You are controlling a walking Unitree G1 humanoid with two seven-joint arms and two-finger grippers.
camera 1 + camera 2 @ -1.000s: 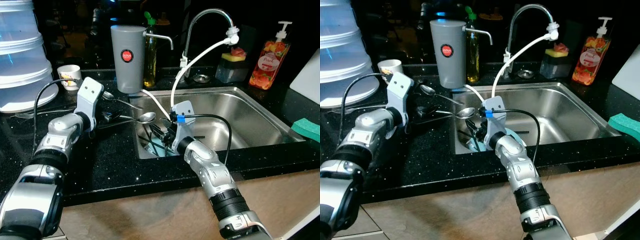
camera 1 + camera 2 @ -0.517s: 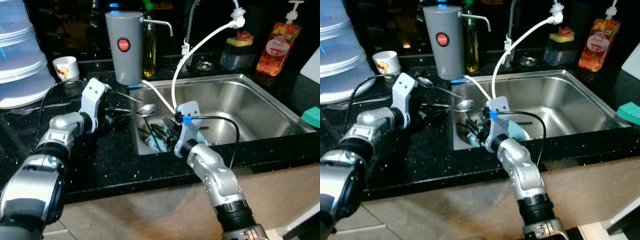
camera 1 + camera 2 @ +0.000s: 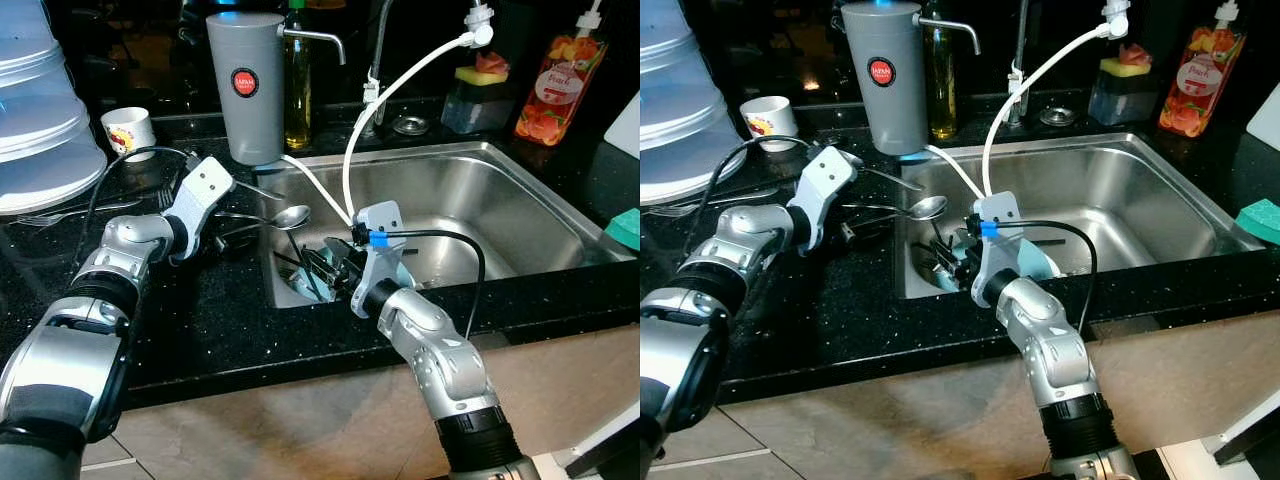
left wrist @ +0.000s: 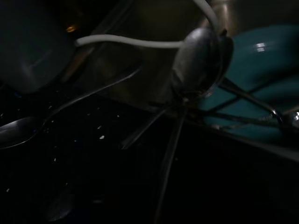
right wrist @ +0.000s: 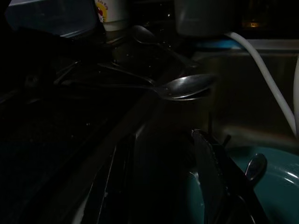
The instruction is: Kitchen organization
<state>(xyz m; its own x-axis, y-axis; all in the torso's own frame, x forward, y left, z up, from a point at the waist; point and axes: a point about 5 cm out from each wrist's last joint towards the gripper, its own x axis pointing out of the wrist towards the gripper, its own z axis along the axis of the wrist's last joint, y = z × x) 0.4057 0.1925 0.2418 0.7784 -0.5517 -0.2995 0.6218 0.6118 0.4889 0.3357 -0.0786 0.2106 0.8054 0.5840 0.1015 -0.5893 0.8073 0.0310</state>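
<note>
The right gripper (image 3: 335, 268) is reaching into the sink (image 3: 500, 215), its fingers (image 5: 212, 177) spread apart and grasping nothing, hanging just over a teal plate (image 5: 275, 186) with cutlery (image 3: 305, 275) lying on it at the sink's left end. The left gripper (image 3: 232, 238) is resting on the black worktop (image 3: 200, 320) just left of the sink, beside the handles of spoons (image 3: 290, 216) whose bowls are jutting over the sink's edge; whether its fingers are clenched or released cannot be told. Behind the sink a grey canister (image 3: 245, 85) is standing, with a small cup (image 3: 128, 130) to its left. A soap bottle (image 3: 550, 85) is standing behind the sink's right end.
</note>
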